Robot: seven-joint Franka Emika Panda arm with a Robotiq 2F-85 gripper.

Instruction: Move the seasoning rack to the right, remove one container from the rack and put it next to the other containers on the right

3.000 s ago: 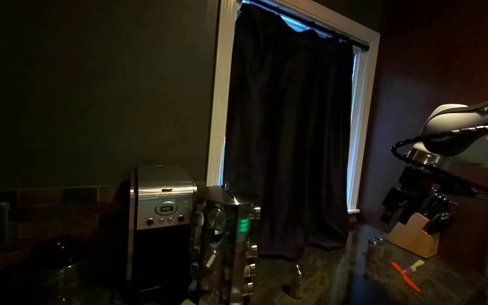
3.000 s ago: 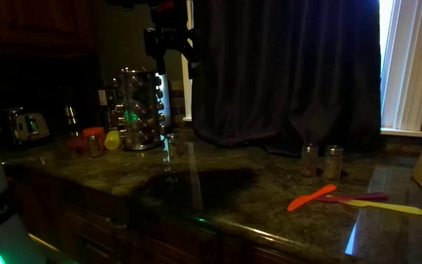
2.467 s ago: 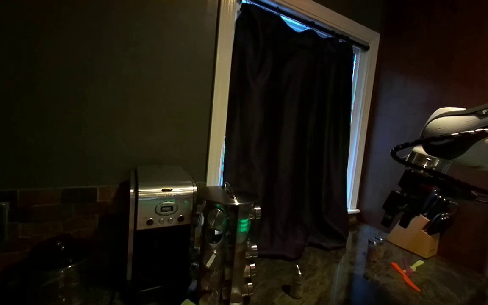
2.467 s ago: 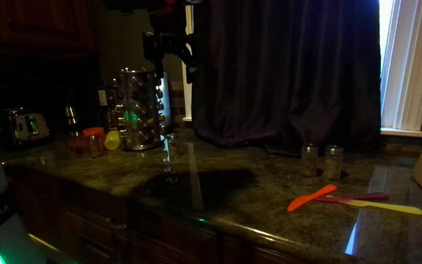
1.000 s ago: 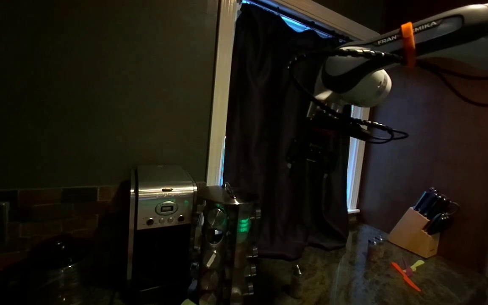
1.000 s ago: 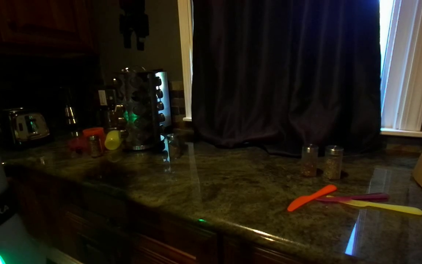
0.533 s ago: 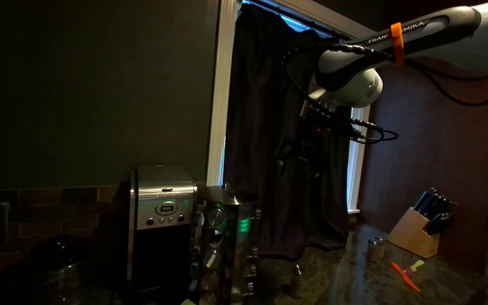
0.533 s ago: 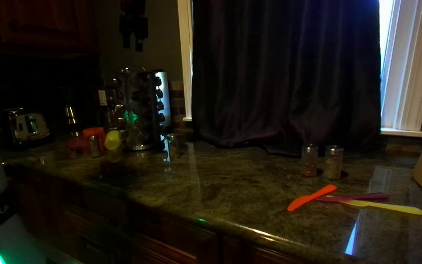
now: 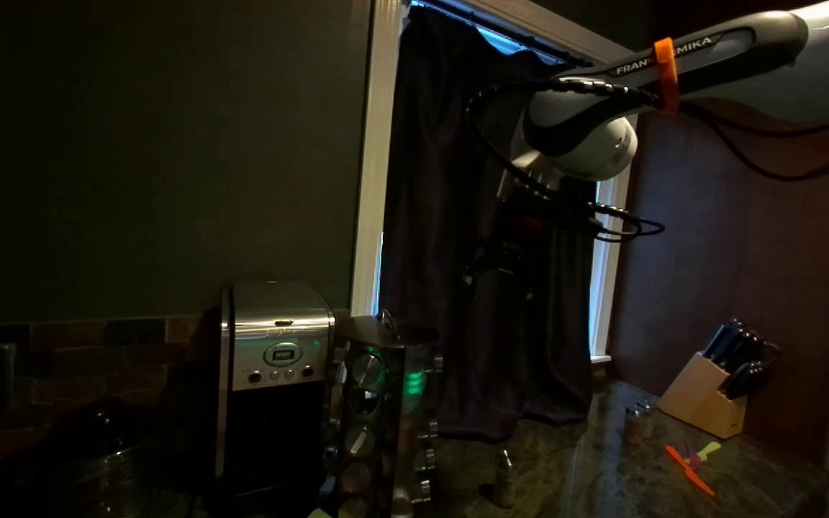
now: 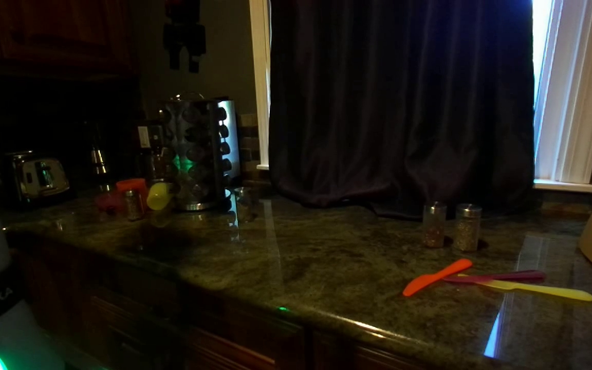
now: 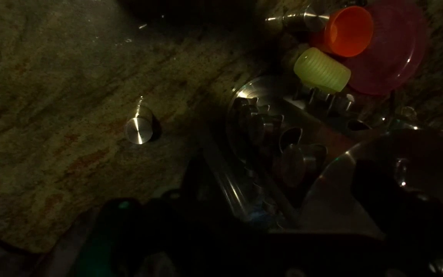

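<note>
The end effector [image 10: 184, 67] is released, jaws well parted, suspended above the level of the seasoning rack [image 10: 198, 154]. The rack stands upright on the bench [image 10: 316, 252], beside the coffee maker [image 9: 276, 385] and well apart from two lidded spice jars [image 10: 467, 228].

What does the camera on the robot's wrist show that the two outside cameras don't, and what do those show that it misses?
Only the wrist view shows the lone jar from above, lid face-on, and the ribs on the yellow cup.

Only the exterior views show the dark curtain, the wooden knife block, the coloured knives and the pair of jars near them.

Both kinds of view show the seasoning rack, that same jar and the counter.
</note>
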